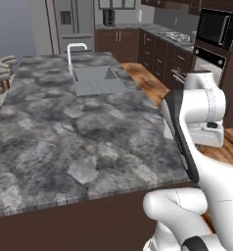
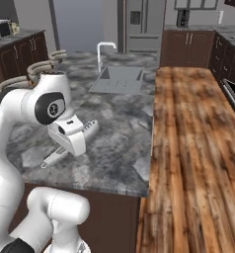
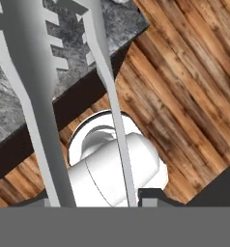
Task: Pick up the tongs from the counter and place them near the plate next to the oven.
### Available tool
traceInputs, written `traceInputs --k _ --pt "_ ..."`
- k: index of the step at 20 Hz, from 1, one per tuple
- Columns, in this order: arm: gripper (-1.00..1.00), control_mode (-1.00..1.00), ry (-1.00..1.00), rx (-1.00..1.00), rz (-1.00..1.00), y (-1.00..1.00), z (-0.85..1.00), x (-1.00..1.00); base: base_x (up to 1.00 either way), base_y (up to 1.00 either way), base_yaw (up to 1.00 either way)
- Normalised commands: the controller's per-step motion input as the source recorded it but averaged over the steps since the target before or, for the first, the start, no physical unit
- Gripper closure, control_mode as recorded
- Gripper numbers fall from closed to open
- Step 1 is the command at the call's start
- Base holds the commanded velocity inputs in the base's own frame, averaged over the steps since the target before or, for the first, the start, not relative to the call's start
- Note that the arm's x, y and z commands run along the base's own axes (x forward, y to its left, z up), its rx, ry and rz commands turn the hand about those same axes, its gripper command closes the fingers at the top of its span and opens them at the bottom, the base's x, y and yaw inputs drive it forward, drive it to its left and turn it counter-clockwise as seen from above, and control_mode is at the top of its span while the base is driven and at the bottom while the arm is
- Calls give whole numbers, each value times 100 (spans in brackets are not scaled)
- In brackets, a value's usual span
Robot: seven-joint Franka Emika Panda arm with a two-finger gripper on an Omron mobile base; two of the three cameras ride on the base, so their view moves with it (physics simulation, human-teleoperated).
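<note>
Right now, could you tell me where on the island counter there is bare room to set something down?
The counter is bare between the sink and its near edge, and left of the sink. Also bare near the front edge, around the tongs.

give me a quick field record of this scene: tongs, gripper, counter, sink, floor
tongs: slim silvery-white metal tongs, two long arms with ridged tips, lifted off the stone, running up from the gripper
gripper: two-finger gripper, shut on the tongs
counter: grey-and-white mottled stone island top
sink: inset grey basin with arched white tap
floor: brown wood planks beside the island
</note>
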Motion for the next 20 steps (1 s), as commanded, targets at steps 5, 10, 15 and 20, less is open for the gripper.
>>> traceInputs --k 5,10,15,20 --pt "100 100 0 0 0 0 0 0 -39 -30 -34" --pt "100 100 0 0 0 0 0 0 0 -83 -62" --pt "100 100 0 0 0 0 0 0 6 -81 -34" --pt "100 100 0 0 0 0 0 0 46 -92 6"
